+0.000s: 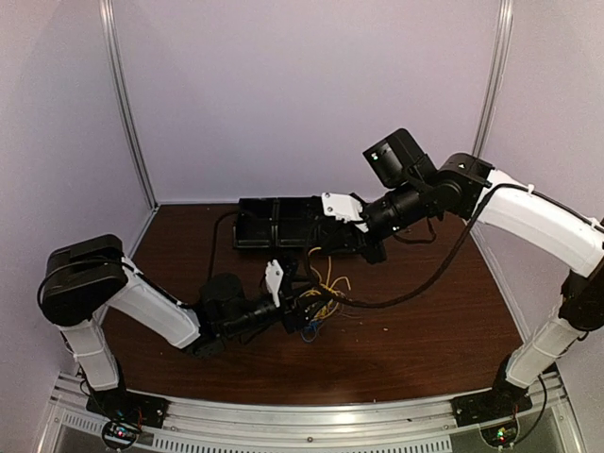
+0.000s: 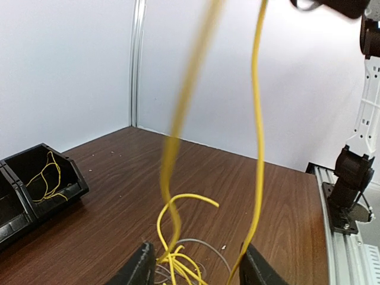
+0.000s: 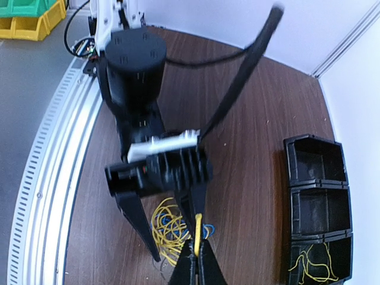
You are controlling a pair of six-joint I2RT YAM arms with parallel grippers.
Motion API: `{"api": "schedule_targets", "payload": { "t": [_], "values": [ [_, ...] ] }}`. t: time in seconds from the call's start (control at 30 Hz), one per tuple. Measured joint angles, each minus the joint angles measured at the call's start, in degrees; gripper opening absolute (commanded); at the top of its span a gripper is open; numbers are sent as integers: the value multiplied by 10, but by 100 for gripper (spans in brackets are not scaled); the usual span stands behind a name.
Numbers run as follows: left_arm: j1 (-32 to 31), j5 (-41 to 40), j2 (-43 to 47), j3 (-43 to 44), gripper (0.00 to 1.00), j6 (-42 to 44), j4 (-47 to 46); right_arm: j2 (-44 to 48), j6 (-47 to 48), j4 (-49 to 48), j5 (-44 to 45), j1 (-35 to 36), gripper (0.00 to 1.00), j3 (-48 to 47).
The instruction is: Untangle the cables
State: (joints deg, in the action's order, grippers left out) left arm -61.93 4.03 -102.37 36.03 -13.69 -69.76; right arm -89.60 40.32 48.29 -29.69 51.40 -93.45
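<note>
The cables lie in a loose tangle point(image 1: 319, 304) of yellow, blue and grey wire point(image 3: 169, 228) on the brown table. My right gripper point(image 3: 196, 262) hangs above the tangle, shut on one yellow cable point(image 3: 198, 228). That cable's strands point(image 2: 259, 119) rise steeply from the pile. My left gripper point(image 2: 199, 266) hovers above the table, open. Its fingers point(image 2: 141, 268) straddle the yellow wires point(image 2: 175, 255) and one taut strand runs beside the right finger. From above, the left gripper point(image 1: 304, 316) is at the pile's left side and the right gripper point(image 1: 373, 251) is above its back edge.
A row of black bins point(image 1: 274, 223) stands at the back of the table. One bin point(image 3: 317, 261) holds a small yellow cable point(image 2: 46, 177). The right arm's thick black cable point(image 1: 415, 288) sags over the table right of the tangle. White walls enclose three sides.
</note>
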Motion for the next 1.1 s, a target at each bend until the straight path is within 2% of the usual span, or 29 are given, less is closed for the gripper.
{"api": "schedule_targets", "payload": {
  "t": [0.07, 0.2, 0.5, 0.7, 0.77, 0.87, 1.0, 1.1],
  "values": [
    [0, -2, -41, 19, 38, -1, -22, -4, -3, 6, -14, -3, 0, -30],
    [0, -2, -100, 59, 33, -6, -43, -15, -14, 11, -44, -11, 0, -97],
    [2, -21, -148, 61, 32, -20, -60, -41, -37, 24, -96, -42, 0, -294],
    [9, -49, -153, 9, 32, -40, -77, -40, -73, -5, -154, -125, 0, -406],
    [9, -54, -153, -8, 35, -47, -84, -40, -78, -12, -156, -143, 0, -410],
    [9, -59, -143, -39, 45, -57, -88, -41, -87, -21, -158, -157, 0, -393],
    [9, -63, -108, -68, 58, -65, -90, -41, -99, -41, -162, -173, 0, -341],
    [9, -64, -61, -81, 65, -69, -87, -40, -110, -66, -164, -195, 0, -282]
  ]
}}
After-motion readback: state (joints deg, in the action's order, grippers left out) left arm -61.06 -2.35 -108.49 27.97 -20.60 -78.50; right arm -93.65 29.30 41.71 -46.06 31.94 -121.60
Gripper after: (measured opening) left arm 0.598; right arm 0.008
